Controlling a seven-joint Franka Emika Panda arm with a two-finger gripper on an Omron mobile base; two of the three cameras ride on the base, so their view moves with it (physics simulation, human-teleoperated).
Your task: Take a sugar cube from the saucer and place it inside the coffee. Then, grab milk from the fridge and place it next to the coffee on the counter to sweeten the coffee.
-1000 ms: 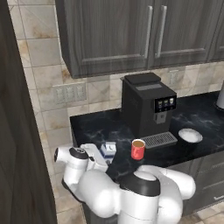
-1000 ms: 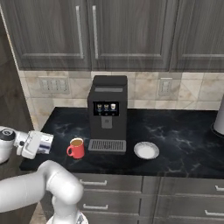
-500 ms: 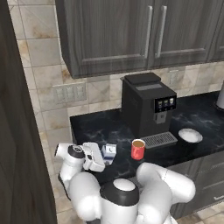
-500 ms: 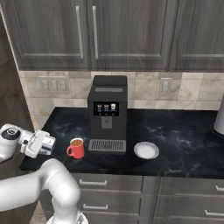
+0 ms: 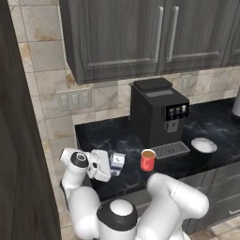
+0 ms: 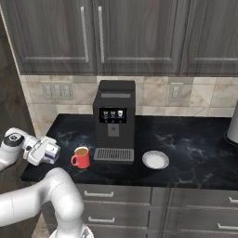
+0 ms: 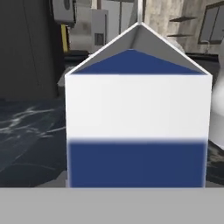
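- Judging the biggest risk first, I worried about the counter (image 5: pixel 220 124) itself: the milk (image 5: pixel 117 163) sat close to its front left corner, so a careless nudge from the arm could have sent the carton off the front edge or the left end.
- Beside the black coffee machine (image 5: pixel 157 112), which stood toward the back edge, I saw little room for error; I judged that a wide swing of the arm on leaving could have clipped it or the things in front of it.
- My gripper (image 6: pixel 50 151) was over the left end of the counter, right at the milk; in the hand view the carton (image 7: pixel 138 127) stood upright and very close, but I couldn't tell from any picture whether the jaws were clamped on it or already parted.
- If they were gripping, I reckoned that pulling away before letting go would have dragged or tipped the carton.
- The coffee (image 5: pixel 147 160) stood just beside the milk, near the front edge, brown liquid visible; I feared a toppling carton would knock it and spill.
- The saucer (image 6: pixel 155 159) lay well apart, on the other side of the machine's drip tray, out of harm's way.
- I could read no brand or writing: the carton showed plain white and blue, and the machine's small panel icons were too tiny to make out.
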